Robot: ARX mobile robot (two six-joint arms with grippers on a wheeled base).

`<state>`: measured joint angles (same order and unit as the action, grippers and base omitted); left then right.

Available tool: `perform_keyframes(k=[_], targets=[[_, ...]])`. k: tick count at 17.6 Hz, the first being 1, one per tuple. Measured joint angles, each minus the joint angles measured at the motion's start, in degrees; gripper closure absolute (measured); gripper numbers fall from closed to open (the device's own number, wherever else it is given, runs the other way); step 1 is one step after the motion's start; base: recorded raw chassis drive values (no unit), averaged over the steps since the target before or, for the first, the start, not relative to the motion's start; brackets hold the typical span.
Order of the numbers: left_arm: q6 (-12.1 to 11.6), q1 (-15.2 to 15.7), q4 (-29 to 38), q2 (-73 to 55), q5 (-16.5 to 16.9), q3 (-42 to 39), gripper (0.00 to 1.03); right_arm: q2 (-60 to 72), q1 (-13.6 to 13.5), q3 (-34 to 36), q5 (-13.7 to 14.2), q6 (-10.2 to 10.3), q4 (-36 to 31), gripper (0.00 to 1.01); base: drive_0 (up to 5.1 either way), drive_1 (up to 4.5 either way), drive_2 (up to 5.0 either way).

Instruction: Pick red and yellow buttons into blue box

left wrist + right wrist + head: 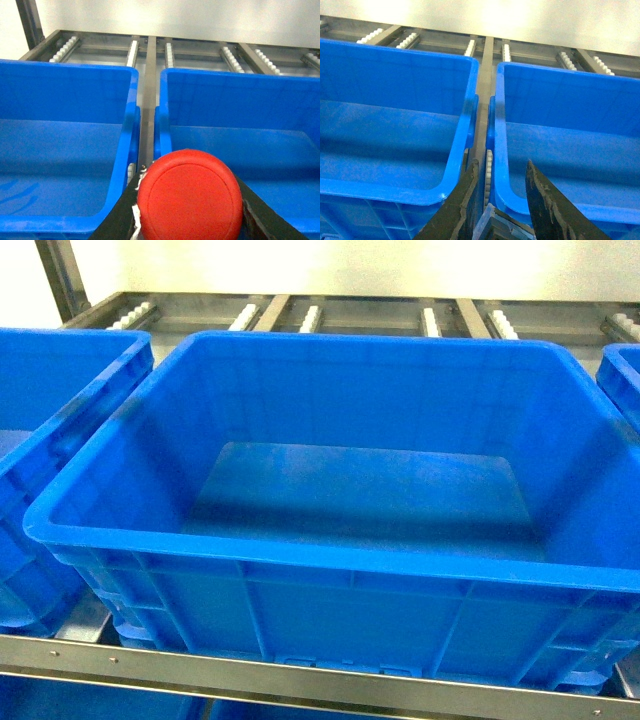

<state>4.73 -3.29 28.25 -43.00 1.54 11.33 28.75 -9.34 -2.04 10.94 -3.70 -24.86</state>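
Note:
The blue box (300,552) fills the head view; its floor is bare and neither gripper shows there. In the left wrist view my left gripper (190,200) is shut on the red button (190,195). Its round red cap faces the camera between two black fingers (117,220), above the gap between two blue boxes. In the right wrist view my right gripper (502,165) holds a grey block (495,225) low between its fingers (547,205), over another gap between boxes. No yellow cap shows, so the yellow button is not identifiable.
Like blue boxes stand at the left (60,350) and the right (622,365) of the middle one. They rest on a metal roller rack (310,315) with a steel front rail (300,675). A pale wall closes the back.

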Motion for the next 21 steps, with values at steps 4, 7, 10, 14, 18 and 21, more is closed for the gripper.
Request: perform_keyframes(k=[4,7,10,14,18,21], targets=[[0.0,0.02,-0.04,0.11,-0.09,0.0,0.72,0.0,0.0,0.0,-0.04,0.0,0.02,0.74,-0.1,4.19,-4.4],[0.02,0.02,0.09,-0.33,-0.09,0.0,0.72,0.17,0.0,0.0,-0.04,0.0,0.09,0.74,0.0,0.0,0.0],[0.02,0.02,0.02,0.0,-0.09,0.0,0.72,0.0,0.0,0.0,-0.04,0.0,0.0,0.74,0.0,0.0,0.0],[0.02,0.02,0.04,0.02,-0.09,0.0,0.72,0.0,0.0,0.0,-0.04,0.0,0.0,0.74,0.0,0.0,0.0],[0.02,0.02,0.04,0.0,-0.09,0.0,0.72,1.27,-3.17,-0.11,0.28,-0.61,0.35,0.74,0.0,0.0,0.0],[0.02,0.02,0.04,0.0,-0.09,0.0,0.72,4.63,-6.82,-4.2,1.31,-0.87,-0.35,0.74,0.0,0.0,0.0]])
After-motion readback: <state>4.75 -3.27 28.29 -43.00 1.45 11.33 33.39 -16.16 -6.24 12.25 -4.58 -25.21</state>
